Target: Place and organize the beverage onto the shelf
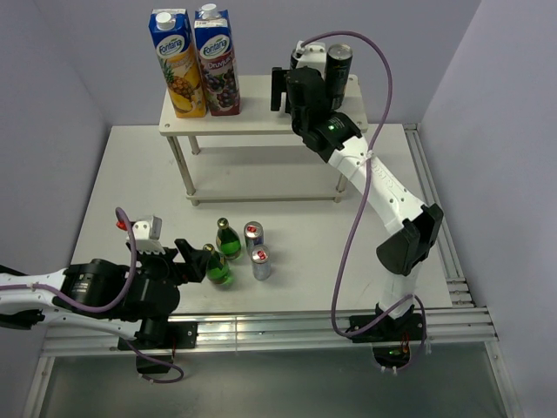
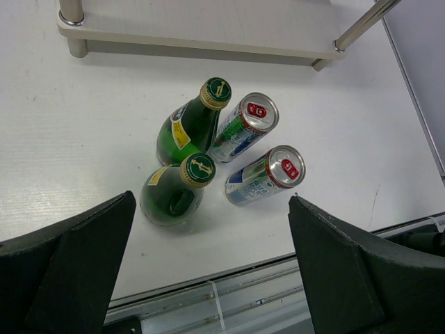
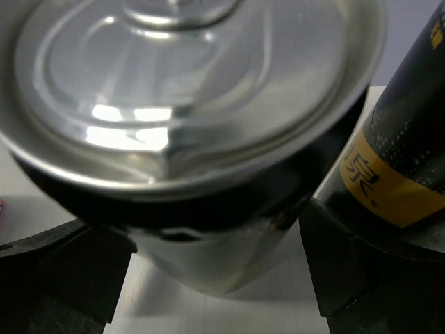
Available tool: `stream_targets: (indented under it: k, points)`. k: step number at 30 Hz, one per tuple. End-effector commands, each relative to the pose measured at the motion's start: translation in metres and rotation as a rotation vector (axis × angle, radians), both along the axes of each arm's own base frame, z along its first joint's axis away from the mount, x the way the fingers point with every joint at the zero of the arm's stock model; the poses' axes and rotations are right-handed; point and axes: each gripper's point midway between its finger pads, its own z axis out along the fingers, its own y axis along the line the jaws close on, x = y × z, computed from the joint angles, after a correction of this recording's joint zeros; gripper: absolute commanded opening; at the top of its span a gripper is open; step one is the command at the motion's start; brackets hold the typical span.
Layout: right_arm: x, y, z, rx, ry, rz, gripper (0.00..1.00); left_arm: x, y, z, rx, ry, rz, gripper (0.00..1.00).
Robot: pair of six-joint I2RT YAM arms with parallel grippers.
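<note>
Two green glass bottles point(image 1: 227, 239) point(image 1: 216, 266) and two slim silver-blue cans point(image 1: 252, 235) point(image 1: 260, 263) stand together on the table in front of the white shelf point(image 1: 252, 117). My left gripper point(image 1: 196, 263) is open and empty just left of them; its view shows the bottles point(image 2: 193, 125) and cans point(image 2: 268, 177) beyond the gripper point(image 2: 212, 209). My right gripper point(image 1: 305, 91) is over the shelf's top right. Its fingers stand wide on either side of a dark can point(image 3: 195, 139) standing on the board point(image 3: 208, 313). The second black-and-yellow can point(image 3: 396, 160) point(image 1: 339, 68) stands beside it.
Two tall blue-topped juice cartons point(image 1: 178, 61) point(image 1: 216, 65) stand on the shelf's top left. The shelf's lower board point(image 2: 208, 28) and legs are just behind the bottles. Metal rails run along the table's near edge point(image 1: 261, 326) and right side point(image 1: 435, 218). Walls close in left and right.
</note>
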Motion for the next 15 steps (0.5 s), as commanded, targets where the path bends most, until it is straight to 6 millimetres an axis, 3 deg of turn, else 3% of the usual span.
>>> stream_targets:
  k: [1,15]
  points:
    - [-0.013,-0.009,0.027,0.047,-0.053,0.000,1.00,0.000,-0.001,0.002,-0.015,-0.007,-0.011,0.99]
    - [-0.059,0.000,0.033,0.071,-0.038,0.068,1.00,0.000,-0.001,0.003,-0.020,-0.006,-0.010,0.99]
